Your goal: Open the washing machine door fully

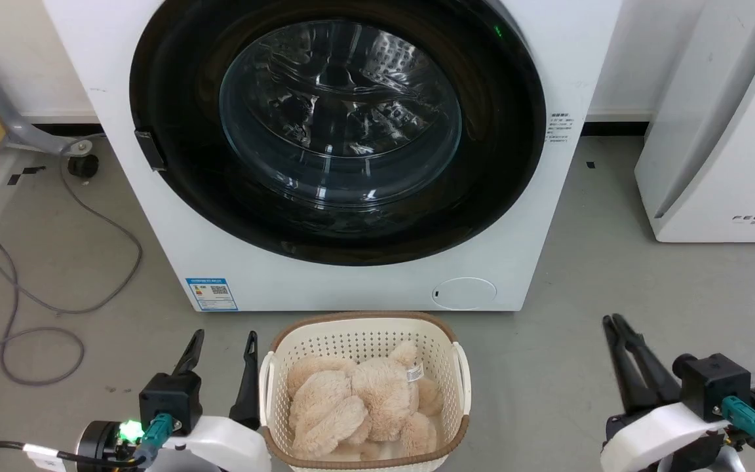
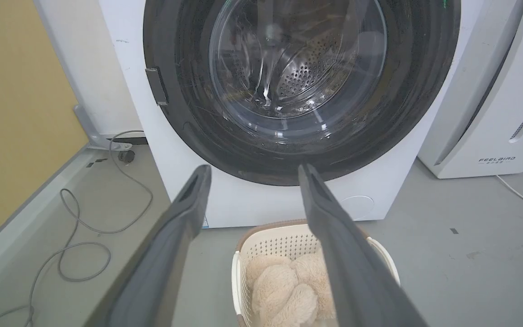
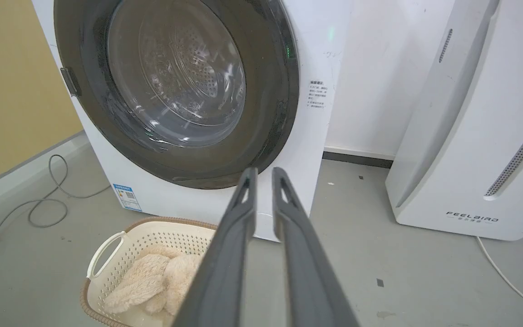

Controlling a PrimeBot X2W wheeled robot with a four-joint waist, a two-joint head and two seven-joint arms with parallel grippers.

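The washing machine door (image 1: 341, 124) is a big round glossy black disc with a clear glass bowl at its centre, and it lies flush against the white machine front. A small dark tab (image 1: 150, 149) sits on its left rim. The door (image 2: 298, 77) fills the top of the left wrist view, beyond my left gripper (image 2: 254, 169). My left gripper (image 1: 225, 335) hovers low at the lower left, open and empty, well short of the door. At the lower right, my right gripper (image 1: 612, 318) has its fingers nearly together and holds nothing; in its own view the right gripper (image 3: 264, 170) points at the door's lower right edge (image 3: 175, 86).
A cream basket (image 1: 364, 322) with a beige plush toy (image 1: 364, 393) stands on the floor just before the machine, between my grippers. A white appliance (image 1: 725, 131) stands to the right. A grey cable (image 1: 37, 314) loops on the floor to the left, beside a yellow wall (image 2: 16, 113).
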